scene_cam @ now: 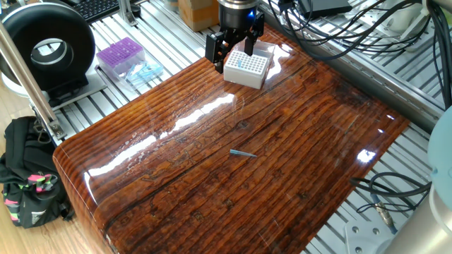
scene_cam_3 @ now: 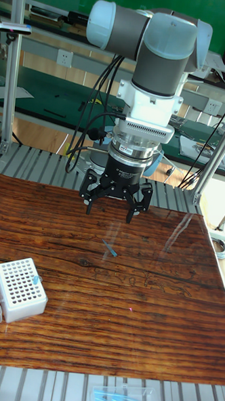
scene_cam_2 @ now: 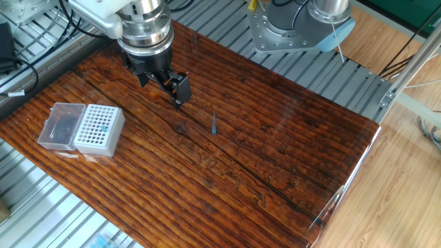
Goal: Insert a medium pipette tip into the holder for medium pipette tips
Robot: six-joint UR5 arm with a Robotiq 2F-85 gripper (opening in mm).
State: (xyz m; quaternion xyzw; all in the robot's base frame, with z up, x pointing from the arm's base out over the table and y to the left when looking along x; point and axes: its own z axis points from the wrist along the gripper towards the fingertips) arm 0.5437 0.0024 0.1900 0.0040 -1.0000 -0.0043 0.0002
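Note:
The medium pipette tip [scene_cam: 243,153] [scene_cam_2: 213,124] [scene_cam_3: 110,248] is a tiny bluish cone lying flat on the wooden tabletop, alone near its middle. The holder for medium pipette tips [scene_cam: 246,68] [scene_cam_2: 98,129] [scene_cam_3: 20,288] is a white box with a grid of holes, a clear lid [scene_cam_2: 60,125] attached, and one blue tip standing in it. My gripper [scene_cam: 229,51] [scene_cam_2: 162,86] [scene_cam_3: 111,208] hangs open and empty above the table, between the holder and the lying tip, a short way from the tip and touching nothing.
A purple rack [scene_cam: 120,55] and a clear pack of loose blue tips [scene_cam: 145,72] sit off the wooden top on the metal slats. A black round device [scene_cam: 48,49], a black bag [scene_cam: 28,176] and loose cables [scene_cam: 381,190] surround the table. The arm's base [scene_cam_2: 296,27] stands at one edge.

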